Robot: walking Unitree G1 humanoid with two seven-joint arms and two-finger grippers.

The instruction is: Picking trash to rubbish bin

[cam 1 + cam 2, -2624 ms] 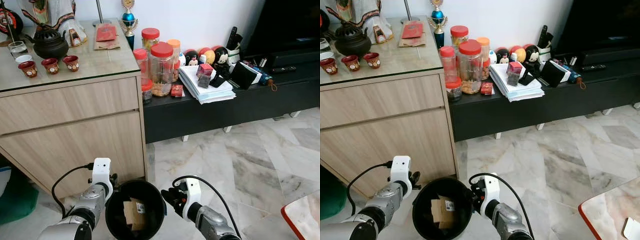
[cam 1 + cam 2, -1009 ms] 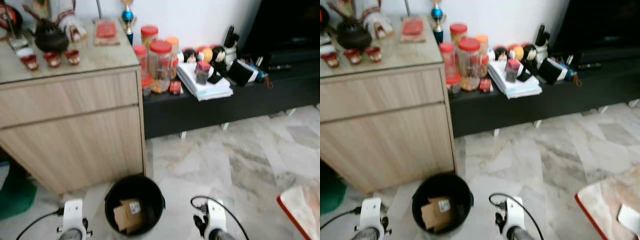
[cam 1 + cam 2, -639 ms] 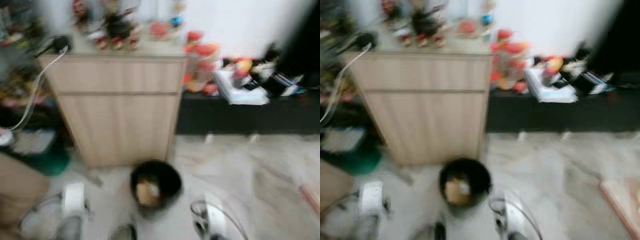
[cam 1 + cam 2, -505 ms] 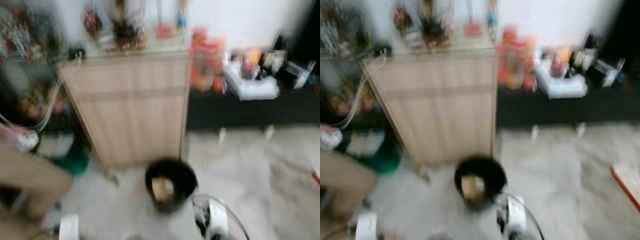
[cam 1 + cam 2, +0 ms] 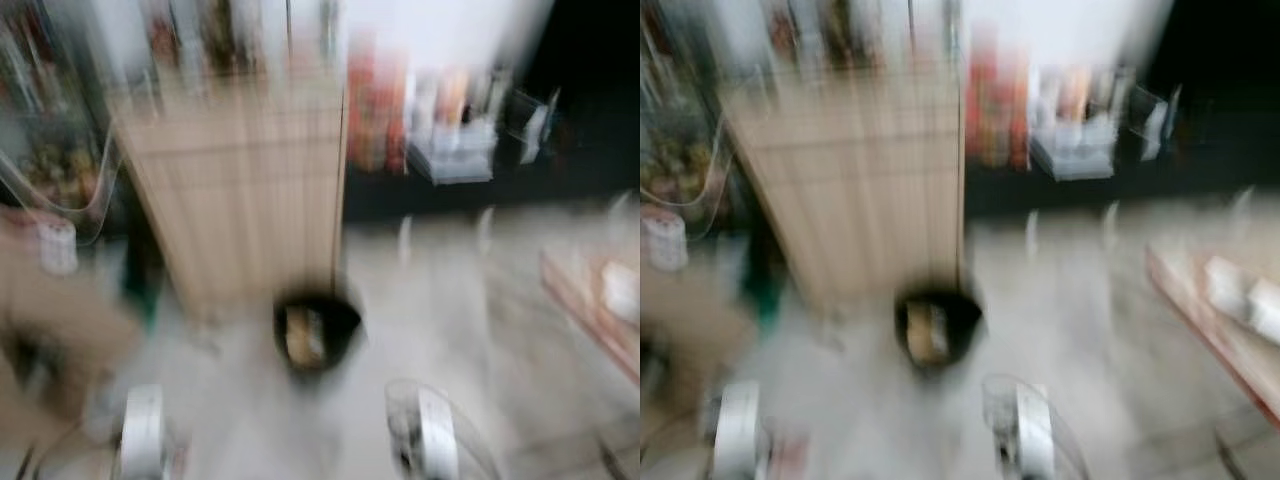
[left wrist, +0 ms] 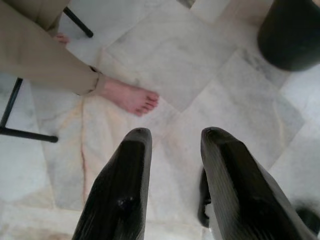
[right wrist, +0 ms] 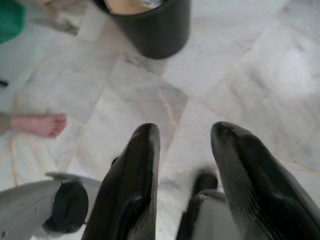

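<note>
at nine o'clock a person's bare foot (image 6: 131, 97) rests on the marble floor (image 6: 170, 60), and the left end effector (image 6: 171, 137) hangs above the tiles, fingers parted and empty. at twelve o'clock, through heavy blur, the black rubbish bin (image 5: 315, 332) stands before the wooden cabinet (image 5: 240, 190) with cardboard trash (image 5: 301, 338) inside. at three o'clock the right end effector (image 7: 184, 134) hangs low, fingers apart, holding nothing.

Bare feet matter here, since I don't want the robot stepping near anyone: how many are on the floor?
2. A bare foot rests on the marble floor ahead of the left gripper, beside a black chair leg. A second foot is partly hidden.
</note>
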